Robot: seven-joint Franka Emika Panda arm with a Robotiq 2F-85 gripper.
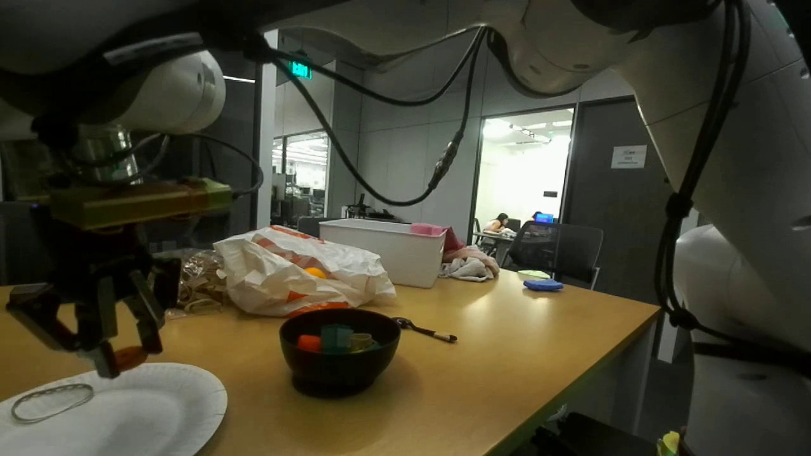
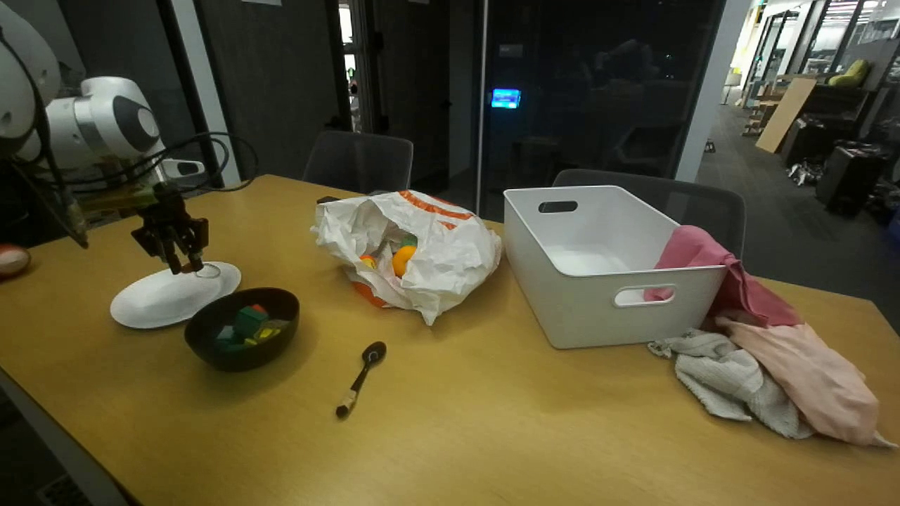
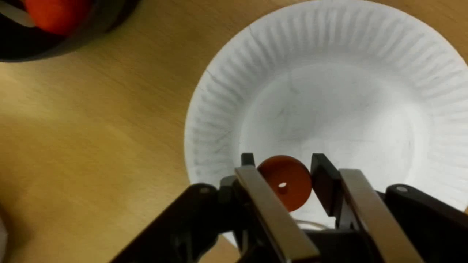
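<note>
My gripper point(image 1: 130, 356) is shut on an orange-red disc point(image 3: 292, 175) with a small hole, held between its fingertips. The disc also shows in an exterior view point(image 1: 131, 359). The gripper point(image 3: 282, 164) points down and holds the disc above a white paper plate point(image 3: 215, 95). The plate shows in both exterior views point(image 1: 184, 411) point(image 2: 140, 309). A thin pale ring point(image 1: 52, 403) lies on the plate; in the wrist view the fingers mostly hide it. A black bowl point(image 1: 339, 373) point(image 2: 239, 357) stands beside the plate. It holds a red piece point(image 1: 309, 343), a teal block point(image 2: 249, 321) and yellow pieces.
A black spoon point(image 2: 360, 379) lies near the bowl. A crumpled white bag point(image 2: 457, 253) with an orange ball point(image 2: 402, 260) inside lies behind. A white bin point(image 2: 598, 309) stands beyond, with pink and grey cloths point(image 2: 773, 365) beside it. A blue item point(image 1: 543, 285) lies near the table's edge.
</note>
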